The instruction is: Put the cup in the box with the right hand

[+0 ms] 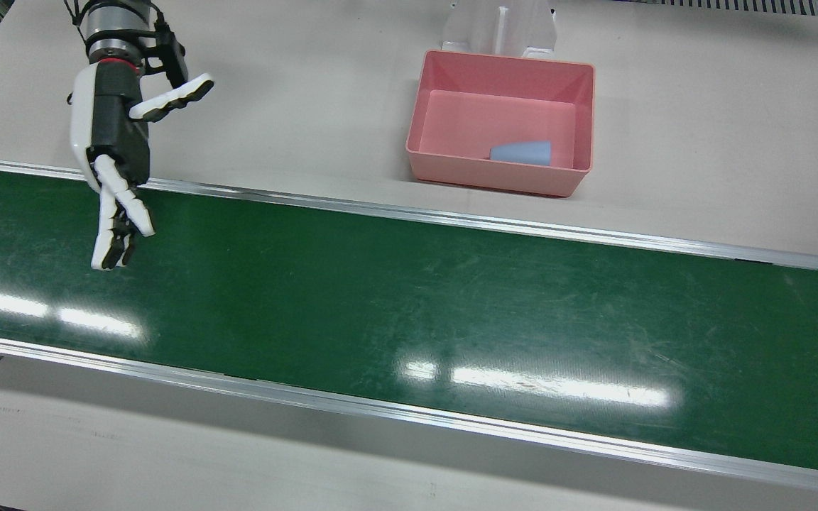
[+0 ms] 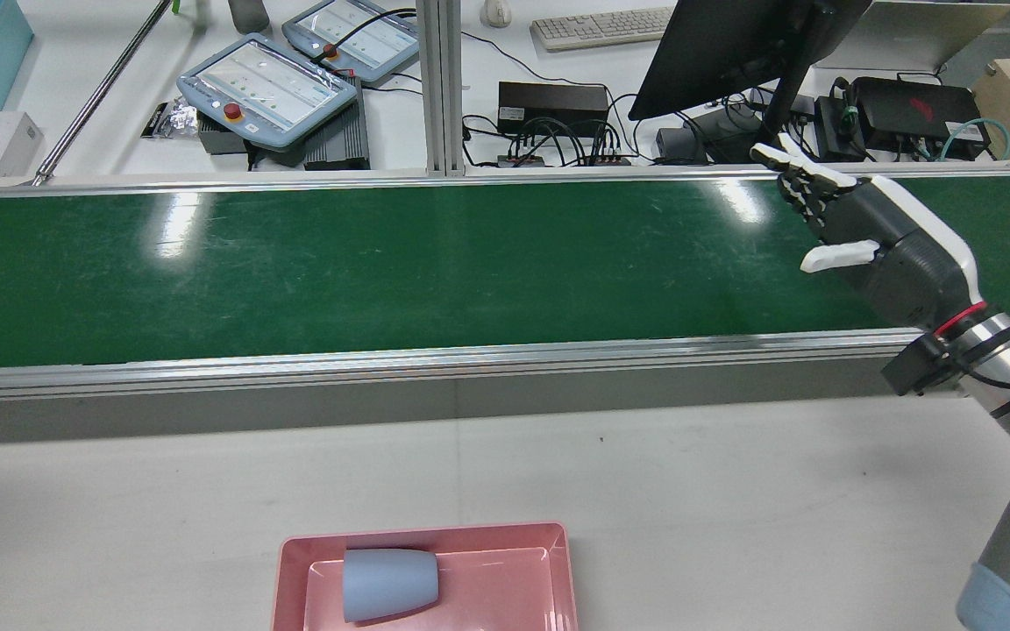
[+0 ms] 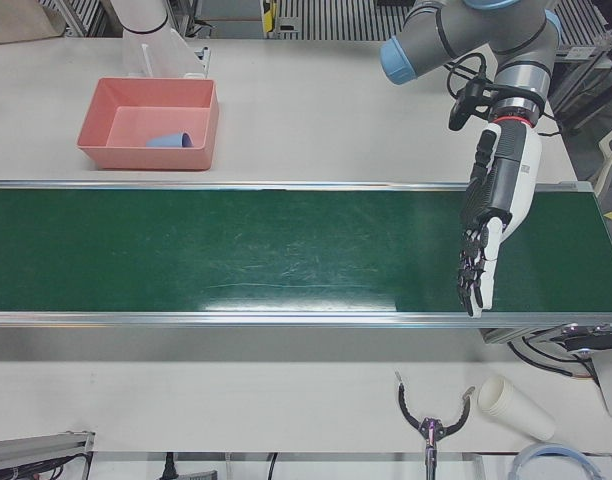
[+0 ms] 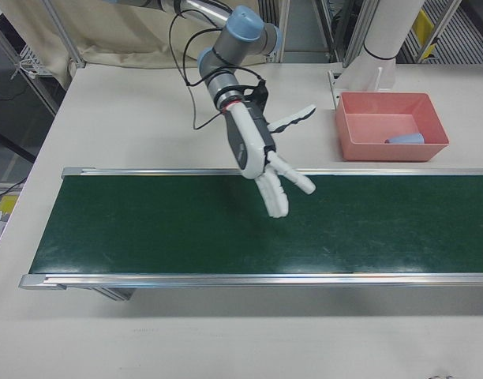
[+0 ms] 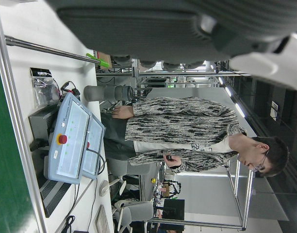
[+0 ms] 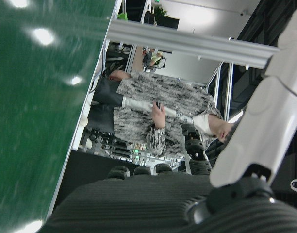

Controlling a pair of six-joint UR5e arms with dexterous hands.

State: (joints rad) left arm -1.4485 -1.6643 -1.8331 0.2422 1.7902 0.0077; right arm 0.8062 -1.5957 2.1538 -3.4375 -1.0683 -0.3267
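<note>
Cup lies on its side inside the pink box on the counter, so placement looks done. Right hand hovers empty over the green belt, fingers spread, well apart from the box. Left hand also empty, fingers straight, over the belt. Nothing obvious left.
</note>
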